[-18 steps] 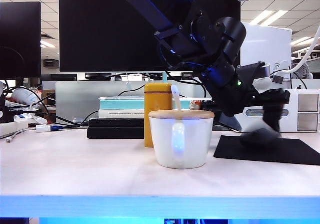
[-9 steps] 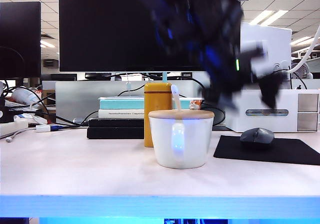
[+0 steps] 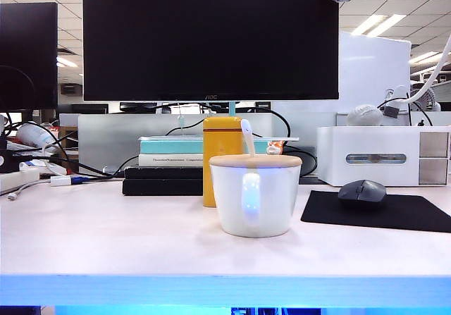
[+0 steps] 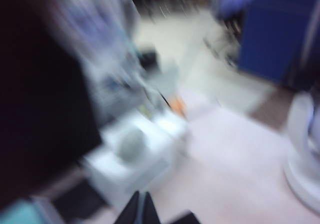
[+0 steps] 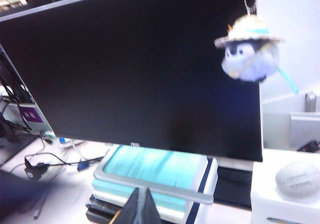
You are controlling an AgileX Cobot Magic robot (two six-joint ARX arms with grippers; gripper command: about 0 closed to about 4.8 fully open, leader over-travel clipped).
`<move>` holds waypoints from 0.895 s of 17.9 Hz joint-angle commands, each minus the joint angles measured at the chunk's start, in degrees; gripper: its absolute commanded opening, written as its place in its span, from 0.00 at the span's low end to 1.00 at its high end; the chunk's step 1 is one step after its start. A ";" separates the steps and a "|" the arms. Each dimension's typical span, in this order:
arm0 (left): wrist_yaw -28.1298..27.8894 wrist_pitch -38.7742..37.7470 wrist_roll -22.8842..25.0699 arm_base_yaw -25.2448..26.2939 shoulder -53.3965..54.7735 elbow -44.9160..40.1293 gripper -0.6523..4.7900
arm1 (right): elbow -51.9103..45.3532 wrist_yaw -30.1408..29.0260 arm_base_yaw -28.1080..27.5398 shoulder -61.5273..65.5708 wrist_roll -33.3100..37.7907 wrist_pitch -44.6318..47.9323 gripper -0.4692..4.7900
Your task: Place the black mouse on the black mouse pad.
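Note:
The black mouse (image 3: 361, 190) lies on the black mouse pad (image 3: 416, 213) at the right of the table, with nothing touching it. Neither arm shows in the exterior view. In the left wrist view, which is badly smeared, my left gripper (image 4: 141, 205) has its fingertips together and holds nothing; the mouse cannot be made out there. My right gripper (image 5: 141, 202) is also shut and empty, held high in front of the monitor (image 5: 130, 68) and above a stack of books (image 5: 155, 171).
A white mug with a wooden lid (image 3: 255, 195) stands at the table's middle, a yellow bottle (image 3: 220, 153) behind it. Books (image 3: 169, 161) lie under the monitor (image 3: 211, 40). A white box (image 3: 384, 156) stands behind the pad. Cables lie at the far left.
The left arm, which stood over the mouse on the pad, has let it go, swung up and left the exterior view; its jaws have shut. The mouse stays on the pad.

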 commanded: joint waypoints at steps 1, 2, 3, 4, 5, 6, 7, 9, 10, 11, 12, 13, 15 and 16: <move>-4.81 -10.56 3.45 -0.15 -10.60 0.17 0.11 | 0.37 -0.28 -0.02 -1.95 -2.86 0.98 0.09; -8.92 -17.42 5.07 -0.15 -18.01 0.17 0.11 | 0.37 -0.22 -0.02 -3.50 -3.39 0.96 0.09; -10.97 -20.13 5.16 -0.15 -20.72 0.17 0.11 | 0.35 -0.22 -0.02 -4.15 -4.11 0.90 0.09; -13.75 -24.30 5.11 -0.15 -24.59 0.17 0.11 | 0.35 -0.22 -0.02 -4.90 -5.40 0.79 0.09; -17.03 -29.53 5.11 -0.17 -29.44 0.15 0.11 | 0.35 -0.20 -0.02 -5.66 -6.36 0.44 0.09; -19.37 -33.42 5.18 -0.17 -33.27 0.13 0.11 | 0.35 -0.20 0.00 -6.51 -6.36 -0.76 0.09; -21.16 -39.06 5.11 -0.17 -38.77 0.04 0.11 | 0.31 0.59 0.00 -7.65 -7.76 -4.02 0.09; -21.16 -47.08 3.43 -0.17 -46.38 -0.02 0.11 | -0.90 3.98 0.02 -10.40 -12.26 -8.85 0.09; -21.55 -50.86 2.95 -0.17 -49.99 -0.52 0.11 | -2.47 4.55 0.04 -12.55 -12.79 -9.73 0.09; -21.53 -55.45 2.40 -0.17 -55.36 -2.60 0.11 | -5.42 6.12 0.04 -16.00 -12.79 -9.62 0.09; -21.53 -57.83 0.28 -0.17 -60.22 -5.70 0.11 | -8.79 8.96 0.04 -19.50 -13.11 -9.31 0.09; -21.53 -58.55 -0.96 -0.17 -63.60 -8.48 0.11 | -11.23 9.05 0.02 -22.05 -13.22 -9.09 0.09; -22.32 -59.14 -1.14 -0.17 -71.63 -17.18 0.11 | -17.40 9.05 0.02 -27.69 -13.20 -9.05 0.09; -21.16 -58.51 -1.90 -0.17 -77.70 -25.29 0.11 | -21.29 9.03 0.02 -31.12 -13.22 -9.51 0.09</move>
